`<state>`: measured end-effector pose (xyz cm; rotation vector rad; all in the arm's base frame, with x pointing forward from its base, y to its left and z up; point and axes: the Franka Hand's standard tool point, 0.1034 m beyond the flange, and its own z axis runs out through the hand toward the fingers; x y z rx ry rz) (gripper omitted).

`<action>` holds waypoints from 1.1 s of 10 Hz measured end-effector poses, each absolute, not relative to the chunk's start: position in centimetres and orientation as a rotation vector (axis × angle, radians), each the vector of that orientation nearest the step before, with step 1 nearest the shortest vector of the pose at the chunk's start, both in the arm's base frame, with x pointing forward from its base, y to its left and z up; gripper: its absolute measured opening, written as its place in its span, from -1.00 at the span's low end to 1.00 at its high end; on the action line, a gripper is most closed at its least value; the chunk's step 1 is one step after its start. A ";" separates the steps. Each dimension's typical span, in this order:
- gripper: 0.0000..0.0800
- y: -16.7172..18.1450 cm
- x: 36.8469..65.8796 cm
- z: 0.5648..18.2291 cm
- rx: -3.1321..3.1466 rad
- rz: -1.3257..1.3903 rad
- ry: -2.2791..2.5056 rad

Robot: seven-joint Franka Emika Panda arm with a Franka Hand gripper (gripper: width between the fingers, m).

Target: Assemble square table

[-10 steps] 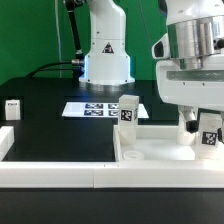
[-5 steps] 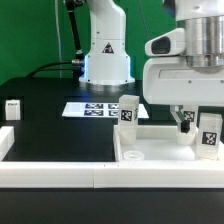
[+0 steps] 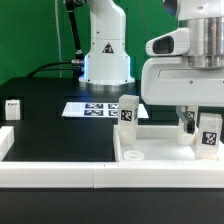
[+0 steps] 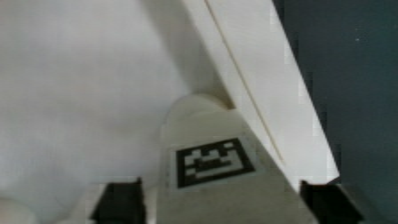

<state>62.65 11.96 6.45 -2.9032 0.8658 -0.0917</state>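
Where the long white border rail (image 3: 50, 172) runs along the front of the dark counter (image 3: 60, 135), it backs the nearest edge of the square panel (image 3: 160, 148), probably as a stop so the panel cannot slide while it is worked on. The panel lies flat with its rimmed underside up, which leaves the corner holes open to take legs; one such hole (image 3: 133, 157) shows in the near corner on the exterior view's left.

At the near corner on the exterior view's right, the pincer (image 4: 221, 200) hangs straight down over a tagged leg (image 3: 208, 133) that stands upright on the panel just beside the rim. In the wrist view its dark fingers (image 4: 121, 200) flank the leg closely, one on each side. Whether they press on it or stand a hair off, I cannot tell. My guess is that it straddles the leg to grip and turn it into its corner.

A second leg (image 3: 128, 110) stands upright at the panel's far corner on the exterior view's left; I cannot tell whether it is seated or merely set there. Behind it the marker board (image 3: 95, 108) lies flat on the counter. A third leg (image 3: 12, 108) waits well apart at the exterior view's left edge. A fourth leg stands upright at the panel's far corner on the exterior view's right. Farthest back stands the arm's base (image 3: 105, 55).
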 end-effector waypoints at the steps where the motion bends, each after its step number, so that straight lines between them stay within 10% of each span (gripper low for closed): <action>1: -0.28 12.0 62.7 6.5 -2.865 -0.085 0.977; 11: -0.28 11.2 62.9 6.6 -1.896 0.078 2.206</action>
